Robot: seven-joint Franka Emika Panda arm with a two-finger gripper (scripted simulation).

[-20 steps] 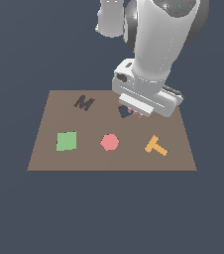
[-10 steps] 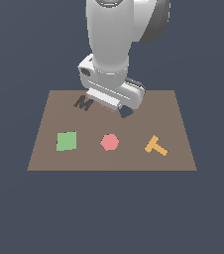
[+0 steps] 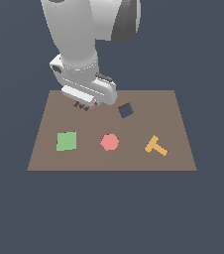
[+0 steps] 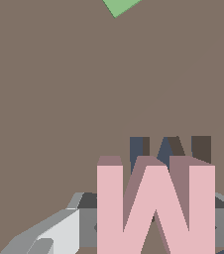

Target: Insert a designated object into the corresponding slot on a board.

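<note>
Ext. view: white arm (image 3: pixel 79 34) comes down from top center, gripper (image 3: pixel 85 105) low over the far-left part of the brown board (image 3: pixel 178 149), upper left of center in frame. Fingertips dark, barely seen under the wrist housing; a sliver of pink shows betw. them. Wrist view: pink M block (image 4: pixel 155 208) fills lower right of frame, held betw. the grey fingers (image 4: pixel 59 230), one each side, jaws spread wide across it. Just beyond the block, dark M slot (image 4: pixel 169 148) cut into board, its legs partly hidden behind the block's top edge; block sits close above/before slot, not seated, and can't tell how far above. On the near half of board in ext. view, l. to r.: green square (image 3: pixel 66 141), red hexagon (image 3: pixel 109 142), orange T (image 3: pixel 155 147), all lying flat, well apart. Dark blue square cutout (image 3: pixel 126 110) near board center, just right of gripper. Green corner (image 4: pixel 120 6) and a red speck at the wrist frame's edges.
</note>
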